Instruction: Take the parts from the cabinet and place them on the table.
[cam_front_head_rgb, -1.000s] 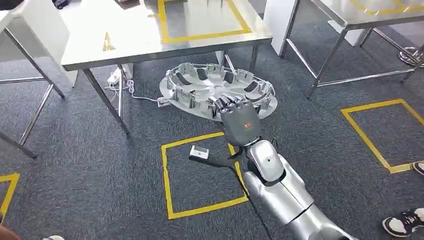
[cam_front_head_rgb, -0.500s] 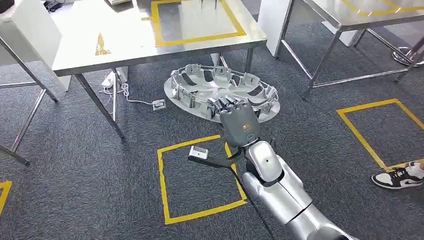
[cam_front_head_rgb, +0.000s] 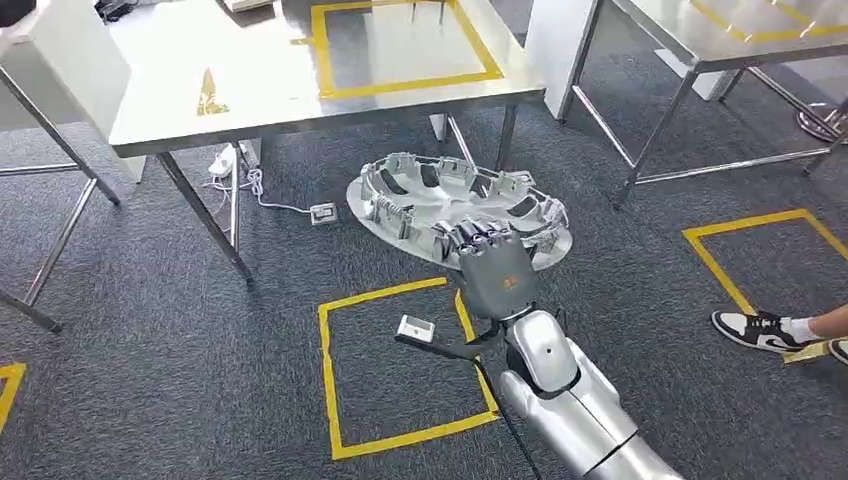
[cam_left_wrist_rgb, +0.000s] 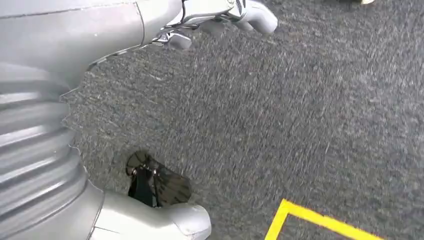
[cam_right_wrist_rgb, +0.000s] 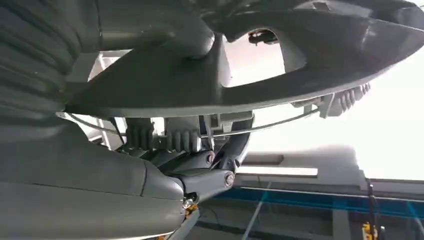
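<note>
Over grey carpet (cam_front_head_rgb: 200, 300), wheel cover (cam_front_head_rgb: 430, 195) in right hand (cam_front_head_rgb: 492, 270).

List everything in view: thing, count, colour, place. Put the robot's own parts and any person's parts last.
wheel cover: one, silver-grey, held level above the carpet, in front of the near table.
steel tables: three, silver, two with yellow tape outlines on top; one ahead, one at the far right, one at the left edge.
white cabinet: one, far left.
power strip and cable: one, white, on the floor under the near table.
floor tape squares: yellow, on the dark grey carpet.
right hand: one, grey, gripping the wheel cover's near rim.
left hand: one, silver-grey, hanging over the carpet; fingers unclear.
person's shoe: black and white, at the right edge.
</note>
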